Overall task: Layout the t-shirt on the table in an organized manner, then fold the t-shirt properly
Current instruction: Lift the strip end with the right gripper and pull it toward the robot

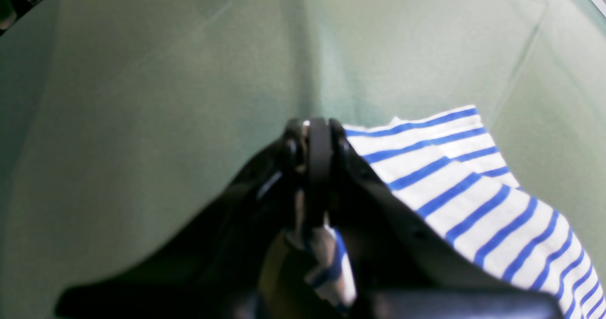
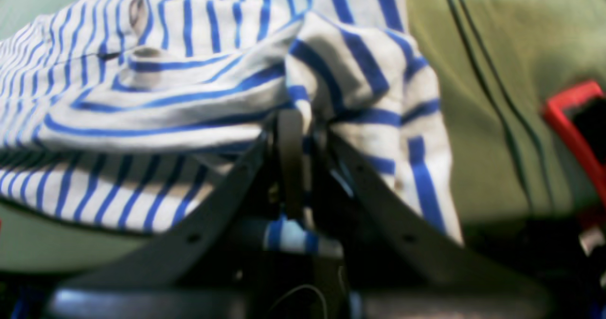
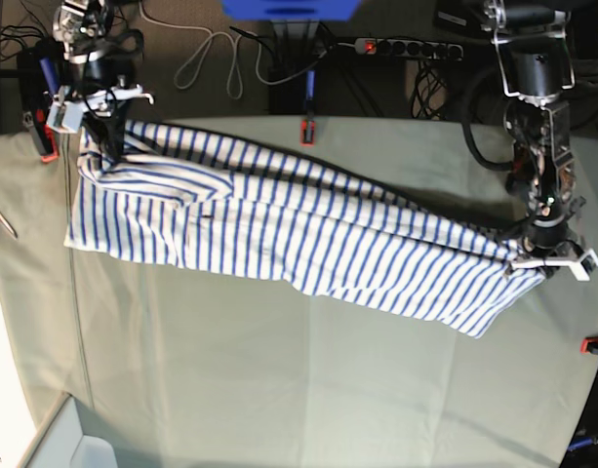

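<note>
Across the table (image 3: 279, 390) the t-shirt (image 3: 308, 234) hangs stretched but creased, left gripper (image 1: 318, 134) and right gripper (image 2: 296, 134) each clenched on opposite ends of it, so layout appears part done, with flattening and all folding outstanding.

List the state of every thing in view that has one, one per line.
t-shirt: stretched long between both grippers, creased, not folded.
left gripper: shut on the t-shirt.
right gripper: shut on the t-shirt.
table: cloth-covered, t-shirt lying across it.
red clamp: fixed at the table's far edge.
</note>
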Motion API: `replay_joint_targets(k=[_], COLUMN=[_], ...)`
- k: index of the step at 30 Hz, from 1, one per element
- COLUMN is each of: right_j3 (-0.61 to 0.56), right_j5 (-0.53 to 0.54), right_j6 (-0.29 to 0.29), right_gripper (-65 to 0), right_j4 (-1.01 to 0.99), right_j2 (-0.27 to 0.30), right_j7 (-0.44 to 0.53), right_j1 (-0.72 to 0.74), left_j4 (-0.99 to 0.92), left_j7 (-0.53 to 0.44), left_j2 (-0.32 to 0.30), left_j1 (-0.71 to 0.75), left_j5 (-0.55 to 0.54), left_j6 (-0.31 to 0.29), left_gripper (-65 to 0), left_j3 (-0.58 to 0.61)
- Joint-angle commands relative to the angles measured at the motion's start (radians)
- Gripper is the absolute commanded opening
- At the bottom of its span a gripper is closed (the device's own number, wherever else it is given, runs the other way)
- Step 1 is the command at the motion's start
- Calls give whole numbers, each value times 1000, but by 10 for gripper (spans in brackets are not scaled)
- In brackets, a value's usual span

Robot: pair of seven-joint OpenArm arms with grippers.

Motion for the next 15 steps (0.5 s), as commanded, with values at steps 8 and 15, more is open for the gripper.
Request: replay_joint_targets(k=[8, 15], right_j3=[-1, 9], right_j5=[2, 9], right_j6=[4, 4], right_gripper=[-575, -370], right_j4=[4, 62], right_j2=[5, 8], right_j7=[26, 34], right_j1=[-14, -37], left_j4=[24, 97], left_j7=[-20, -20], left_j2=[-12, 10], left_j1=[-16, 54], left_j5=[5, -43], left_j6=[-1, -1], left_gripper=[-622, -305], left_j3=[1, -5])
